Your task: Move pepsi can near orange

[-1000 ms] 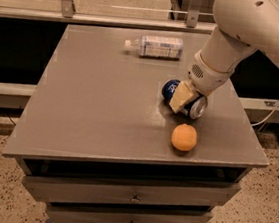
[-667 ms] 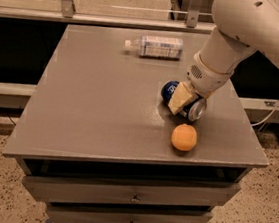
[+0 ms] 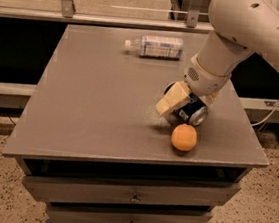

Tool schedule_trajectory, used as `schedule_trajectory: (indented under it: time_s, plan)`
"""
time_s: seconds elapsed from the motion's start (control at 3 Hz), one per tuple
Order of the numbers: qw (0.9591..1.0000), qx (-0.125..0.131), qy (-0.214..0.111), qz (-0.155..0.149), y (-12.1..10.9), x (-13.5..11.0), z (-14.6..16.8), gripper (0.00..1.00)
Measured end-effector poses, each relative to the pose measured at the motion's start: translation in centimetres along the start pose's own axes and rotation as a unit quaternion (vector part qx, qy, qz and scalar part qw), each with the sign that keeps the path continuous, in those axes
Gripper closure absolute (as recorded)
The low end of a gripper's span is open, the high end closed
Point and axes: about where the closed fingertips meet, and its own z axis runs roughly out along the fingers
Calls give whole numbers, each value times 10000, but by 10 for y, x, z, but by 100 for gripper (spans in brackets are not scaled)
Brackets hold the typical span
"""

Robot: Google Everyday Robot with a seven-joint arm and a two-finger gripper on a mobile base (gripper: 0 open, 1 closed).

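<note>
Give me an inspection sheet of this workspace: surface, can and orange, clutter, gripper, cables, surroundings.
Surface: grey table, flat top over drawers.
Job's things: can on its side on the table, just behind the orange, which sits near the front right edge; cannot tell whether they touch.
Clutter: bottle lying on its side at the back of the table.
Gripper: gripper low over the table's right side, open around the can.
Cables: one cable hanging to the right of the table.
Surroundings: speckled floor; metal rail behind the table.
</note>
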Motion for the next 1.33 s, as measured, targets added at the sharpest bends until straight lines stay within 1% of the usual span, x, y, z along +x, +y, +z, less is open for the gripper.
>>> schedule_trajectory:
  time_s: [0.33,0.67,1.0,1.33]
  plan:
    - [10000,-22,-12,30,1,1,-1,0]
    - [9990,-11,-441,45,-11,1,-31,0]
    - [9965,-12,-833,-13,-23,4,-56,0]
    - [9848,-273,-1702,-193,-36,-4,-82,0]
